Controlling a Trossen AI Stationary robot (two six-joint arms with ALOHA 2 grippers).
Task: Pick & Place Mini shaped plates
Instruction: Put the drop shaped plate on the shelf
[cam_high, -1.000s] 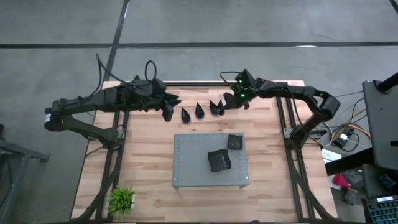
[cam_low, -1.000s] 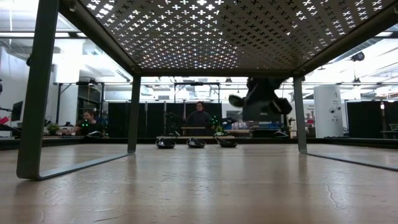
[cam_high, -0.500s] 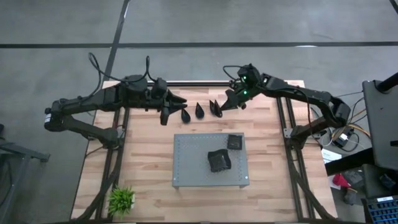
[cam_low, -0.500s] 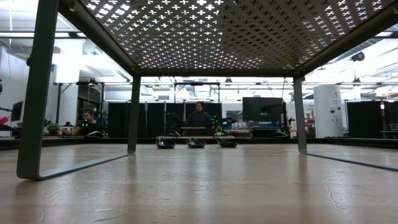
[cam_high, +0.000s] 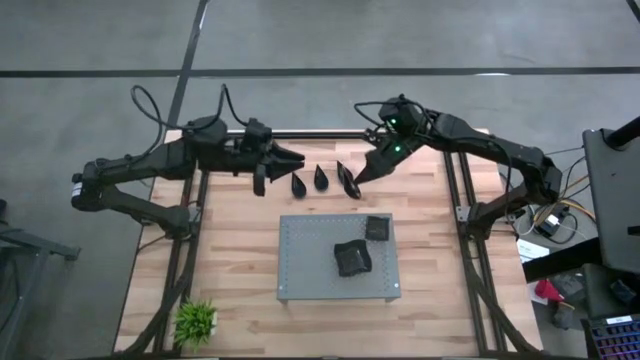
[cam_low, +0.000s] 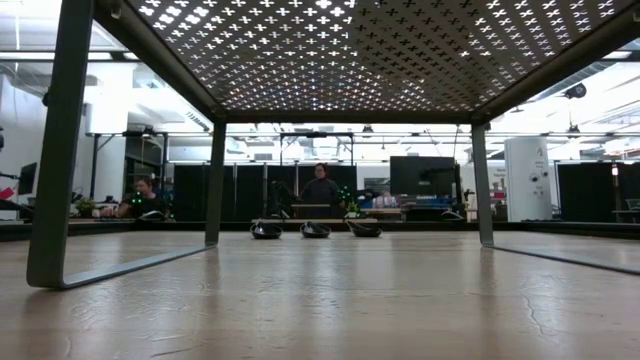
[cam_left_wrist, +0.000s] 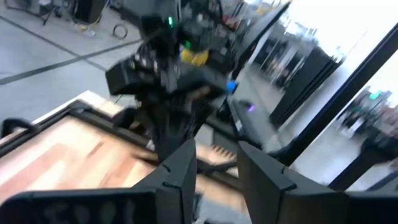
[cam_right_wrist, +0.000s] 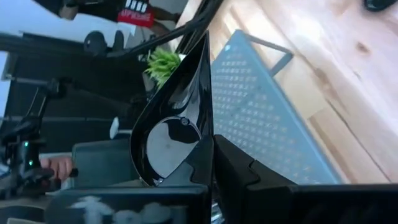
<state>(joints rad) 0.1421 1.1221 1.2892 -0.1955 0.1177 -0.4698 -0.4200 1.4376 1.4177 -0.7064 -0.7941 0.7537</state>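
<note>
Three teardrop-shaped mini plates (cam_high: 320, 179) lie in a row on the far part of the wooden table and show in the low view too (cam_low: 315, 230). My right gripper (cam_high: 372, 170) hangs above the right end of that row, shut on a fourth glossy black teardrop plate (cam_right_wrist: 174, 137). My left gripper (cam_high: 296, 160) stands open and level at the row's left end, with nothing between its fingers (cam_left_wrist: 180, 168). On the grey perforated board (cam_high: 310, 270) rest a square plate (cam_high: 376, 228) and a dark heap of plates (cam_high: 352, 258). My right gripper pinches the teardrop plate at its wide round end (cam_right_wrist: 180, 171) between its two fingers. The plate stands on edge in the hold, its pointed tip (cam_right_wrist: 204, 43) sticking out ahead of the fingers. The fingers slant down from the table's far right. The plate is lifted clear of the table.
The board stands on legs (cam_low: 62, 150) at the table's middle. A small green plant (cam_high: 195, 321) sits at the near left corner. Bare wood lies left and right of the board. People (cam_low: 322, 190) show in the room beyond the table.
My right gripper has risen from the far right of the table, out of the low view, and has gone a little toward the near left with the teardrop plate lifted clear. My left gripper has tipped up from pointing downward to level.
</note>
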